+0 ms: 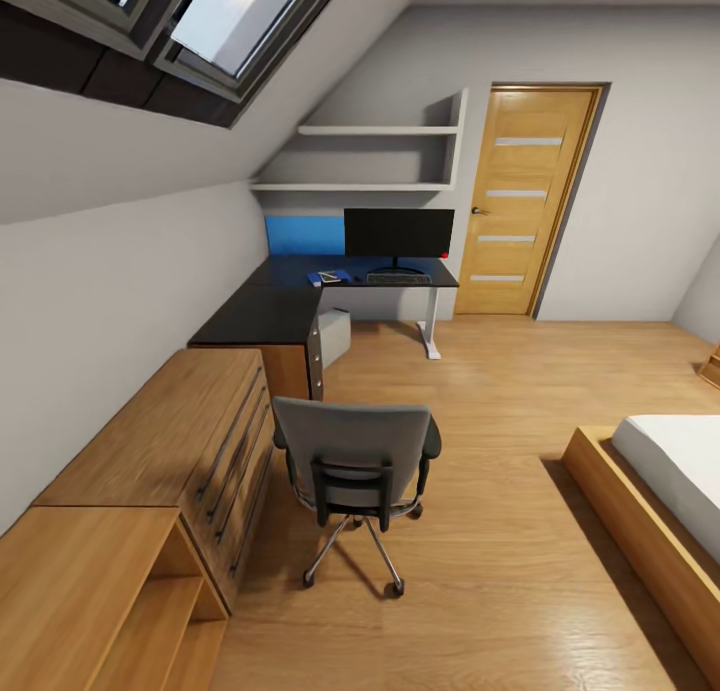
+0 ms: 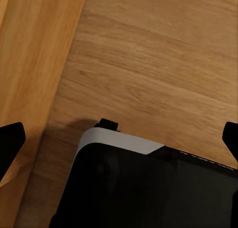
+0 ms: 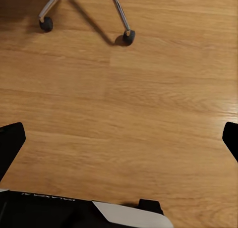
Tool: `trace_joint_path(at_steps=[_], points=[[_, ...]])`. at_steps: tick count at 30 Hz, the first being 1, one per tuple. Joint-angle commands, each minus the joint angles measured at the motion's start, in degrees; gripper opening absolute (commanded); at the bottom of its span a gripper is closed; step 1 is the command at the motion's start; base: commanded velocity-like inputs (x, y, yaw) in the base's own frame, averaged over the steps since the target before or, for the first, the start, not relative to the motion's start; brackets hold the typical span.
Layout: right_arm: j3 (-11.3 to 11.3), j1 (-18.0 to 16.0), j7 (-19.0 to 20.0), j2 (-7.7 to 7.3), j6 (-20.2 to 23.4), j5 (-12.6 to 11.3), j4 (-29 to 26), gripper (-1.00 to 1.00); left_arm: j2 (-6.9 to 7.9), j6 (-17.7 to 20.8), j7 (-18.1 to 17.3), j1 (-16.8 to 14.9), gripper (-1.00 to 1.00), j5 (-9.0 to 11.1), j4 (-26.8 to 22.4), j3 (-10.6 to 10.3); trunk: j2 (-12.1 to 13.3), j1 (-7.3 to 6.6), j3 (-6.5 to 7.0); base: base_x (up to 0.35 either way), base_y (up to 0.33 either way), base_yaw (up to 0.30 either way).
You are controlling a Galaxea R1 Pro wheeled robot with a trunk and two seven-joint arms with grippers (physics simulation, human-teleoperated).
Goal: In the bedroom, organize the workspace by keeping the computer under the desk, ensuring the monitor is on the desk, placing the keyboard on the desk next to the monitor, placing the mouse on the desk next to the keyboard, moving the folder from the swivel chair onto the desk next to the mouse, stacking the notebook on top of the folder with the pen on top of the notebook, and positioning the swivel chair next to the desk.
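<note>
No legible writing. Swivel chair mid-floor, back toward camera, facing far desk. Monitor and keyboard lie long-axis left-right; folder just left. Left gripper, right gripper: spread wide, empty.

Grey swivel chair apart from desk

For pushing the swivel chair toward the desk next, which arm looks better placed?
Right, tentatively. The right wrist view shows the swivel chair casters just ahead of the open right gripper; the left gripper faces bare floor beside the wooden cabinet.
</note>
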Motion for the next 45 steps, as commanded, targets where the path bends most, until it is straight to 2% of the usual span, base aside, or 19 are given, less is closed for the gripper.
trace_joint_path(at_steps=[1,45], points=[[0.4,0.0,-0.5,-0.01,-0.1,0.0,0.0,1.00,0.02,-0.2,0.4,-0.1,1.00,0.4,0.0,-0.5,-0.5,0.24,-0.27,0.000,0.000,0.000],[0.4,0.0,-0.5,-0.01,-0.1,0.0,0.0,1.00,0.00,-0.2,0.4,-0.1,1.00,0.4,0.0,-0.5,-18.1,9.90,-8.17,0.000,0.000,0.000]])
